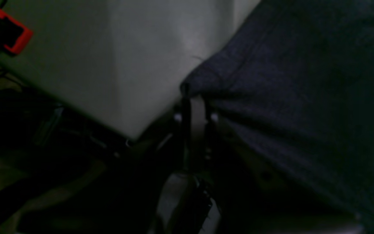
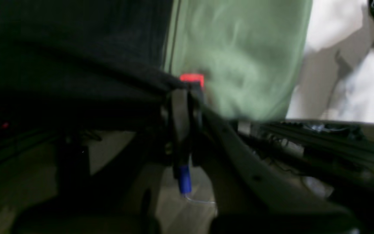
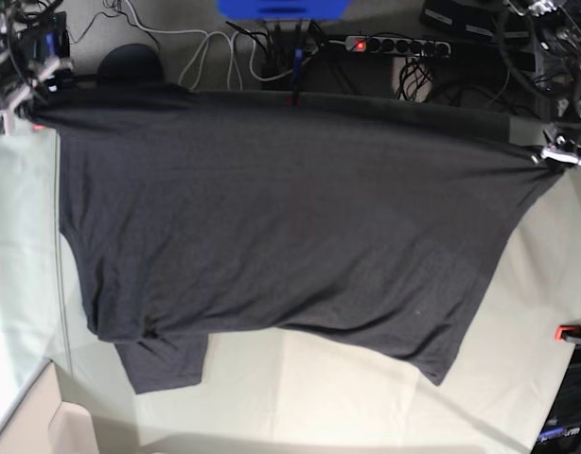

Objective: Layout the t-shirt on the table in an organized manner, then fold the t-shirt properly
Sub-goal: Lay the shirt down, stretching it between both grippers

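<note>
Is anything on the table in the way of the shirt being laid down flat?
Nothing visible is. The t-shirt hangs stretched between the left gripper and the right gripper, and the table below it looks bare.

Both arms spread wide, hands pinched shut.
Left hand (image 1: 195,97) and right hand (image 2: 185,92) each clamp a cloth corner, far apart.

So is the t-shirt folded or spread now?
Spread: the t-shirt is stretched wide between the left gripper and right gripper, unfolded.
</note>
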Motion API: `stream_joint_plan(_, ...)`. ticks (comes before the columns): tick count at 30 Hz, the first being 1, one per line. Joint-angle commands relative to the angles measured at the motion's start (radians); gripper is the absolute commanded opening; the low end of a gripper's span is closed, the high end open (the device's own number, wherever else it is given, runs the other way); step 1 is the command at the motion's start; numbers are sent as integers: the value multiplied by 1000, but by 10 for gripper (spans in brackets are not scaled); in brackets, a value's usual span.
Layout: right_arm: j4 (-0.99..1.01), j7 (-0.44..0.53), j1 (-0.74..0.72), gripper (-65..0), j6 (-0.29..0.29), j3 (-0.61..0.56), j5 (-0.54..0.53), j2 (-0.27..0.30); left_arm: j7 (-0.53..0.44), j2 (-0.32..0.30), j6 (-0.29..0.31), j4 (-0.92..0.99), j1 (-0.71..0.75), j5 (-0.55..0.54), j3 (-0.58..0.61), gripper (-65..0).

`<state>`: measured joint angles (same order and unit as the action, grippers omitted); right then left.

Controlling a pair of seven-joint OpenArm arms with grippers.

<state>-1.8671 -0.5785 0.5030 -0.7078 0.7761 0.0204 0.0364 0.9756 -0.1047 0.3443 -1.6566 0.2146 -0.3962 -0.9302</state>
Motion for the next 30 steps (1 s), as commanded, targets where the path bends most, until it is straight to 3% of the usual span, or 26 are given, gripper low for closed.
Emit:
stream_joint_plan(1,-12,24,-17,-650,10,-8,-14,13,-22,-14,-3,-12,-13,-2,-5,-649)
stream_joint_plan(10,180,-117,-215,-650,10,-76,-14,61,-22,4,-3,85,-136,7,-3,-649)
stream_joint_plan(19,375,-111,-366,-650,10,-85,-12,125,-24,-22,-4,241,-274,7,99,-649)
stream_joint_plan(26,400,-110,-459,-650,10,-85,-12,125,-24,-22,-14,267,-363,9,110,-649)
stream_joint_plan(30,419,-110,-501,-650,10,-117,-12,125,-24,-59,-15,350,-410,9,110,-649)
